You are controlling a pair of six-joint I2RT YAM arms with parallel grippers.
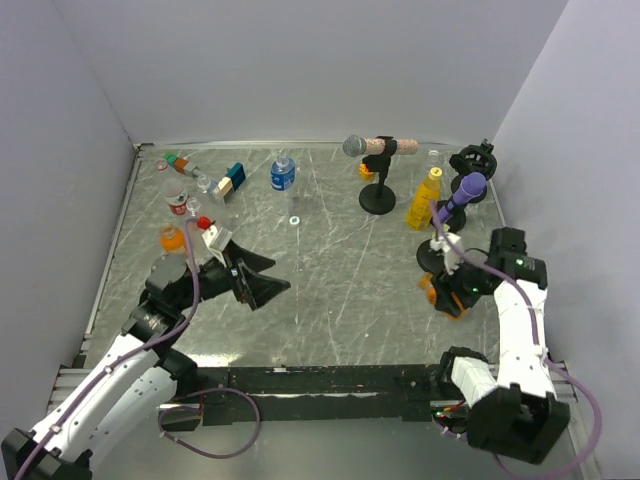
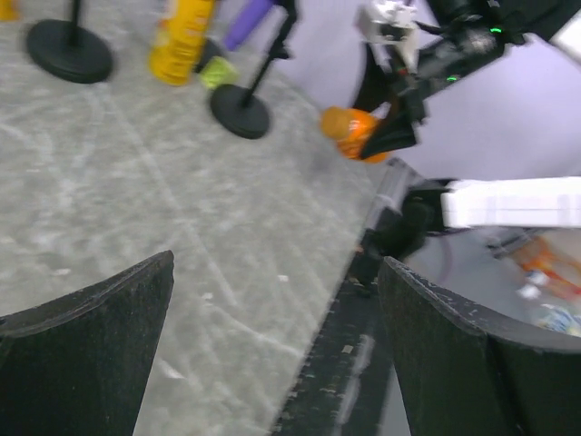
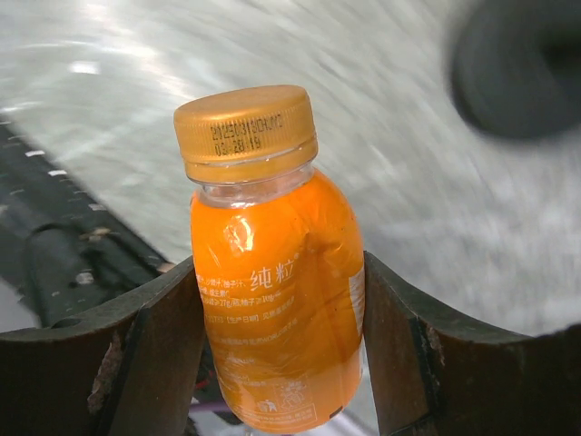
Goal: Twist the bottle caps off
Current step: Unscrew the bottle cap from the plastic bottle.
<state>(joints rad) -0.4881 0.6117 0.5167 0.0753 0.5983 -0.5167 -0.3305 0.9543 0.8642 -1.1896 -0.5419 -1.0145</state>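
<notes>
My right gripper (image 3: 280,265) is shut on a squat orange bottle (image 3: 277,309), one finger on each side of its body. Its gold-orange cap (image 3: 245,127) is on. In the top view this bottle (image 1: 431,290) is at the right side of the table, in the right gripper (image 1: 447,292). It also shows in the left wrist view (image 2: 349,129). My left gripper (image 1: 262,283) is open and empty over the table's left middle, jaws wide apart (image 2: 277,263). A taller yellow bottle (image 1: 424,198), a clear blue-labelled bottle (image 1: 283,173) and another orange bottle (image 1: 172,237) stand apart.
Two microphones on black round-based stands stand at the back right, one grey (image 1: 377,198) and one purple (image 1: 462,195). Clear bottles (image 1: 180,193) and coloured toy blocks (image 1: 232,180) cluster at the back left. A small white ring (image 1: 295,219) lies mid-table. Walls enclose three sides.
</notes>
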